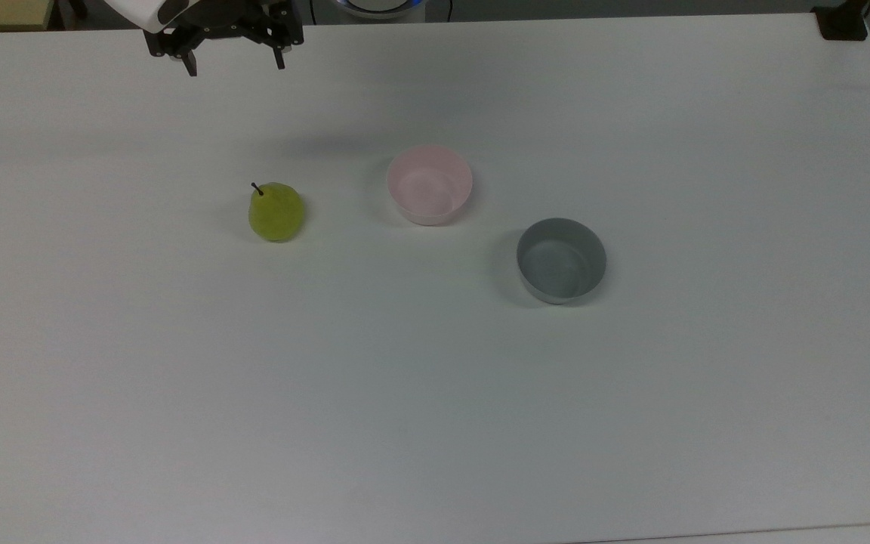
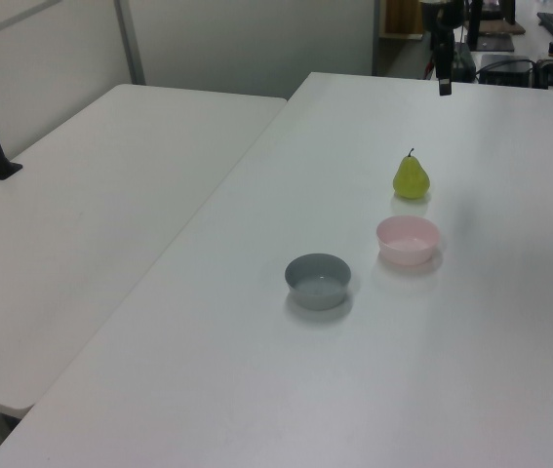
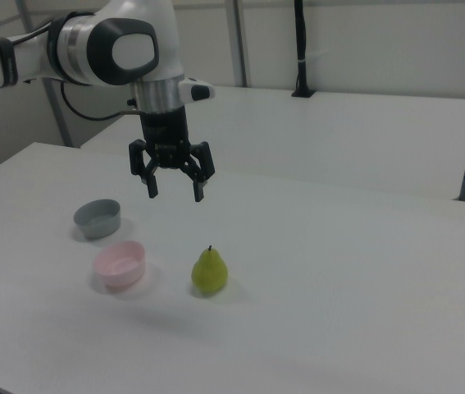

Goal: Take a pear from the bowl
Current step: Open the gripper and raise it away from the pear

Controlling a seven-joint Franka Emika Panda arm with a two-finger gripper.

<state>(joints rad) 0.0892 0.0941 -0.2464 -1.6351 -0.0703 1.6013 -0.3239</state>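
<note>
In the top view, going left to right, the claw comes first, at about 11 o'clock of the scene near the far edge of the white tabletop. Its two dark fingers are spread wide and hold nothing. In the right view the claw hangs well above the tabletop, pointing straight down, fingers splayed apart, under the white arm.

Next comes the pear, yellow-green with a short dark stem pointing toward 11 o'clock in the top view. It stands upright on the bare tabletop, outside both bowls, well apart from the claw and at roughly 5 o'clock from it. In the right view the pear stands below the claw and slightly toward 4 o'clock of it, with open air between them. In the left view the pear stands upright on the tabletop, just at 12 o'clock of the pink bowl.

To the pear's 3 o'clock in the top view sits the pale pink bowl, near the pear but not touching, its inside plain and holding nothing.

Further right, at about 4 o'clock from the pink bowl, is the grey bowl, also holding nothing and apart from its neighbour. In the right view the grey bowl lies at 11 o'clock of the pink bowl.
</note>
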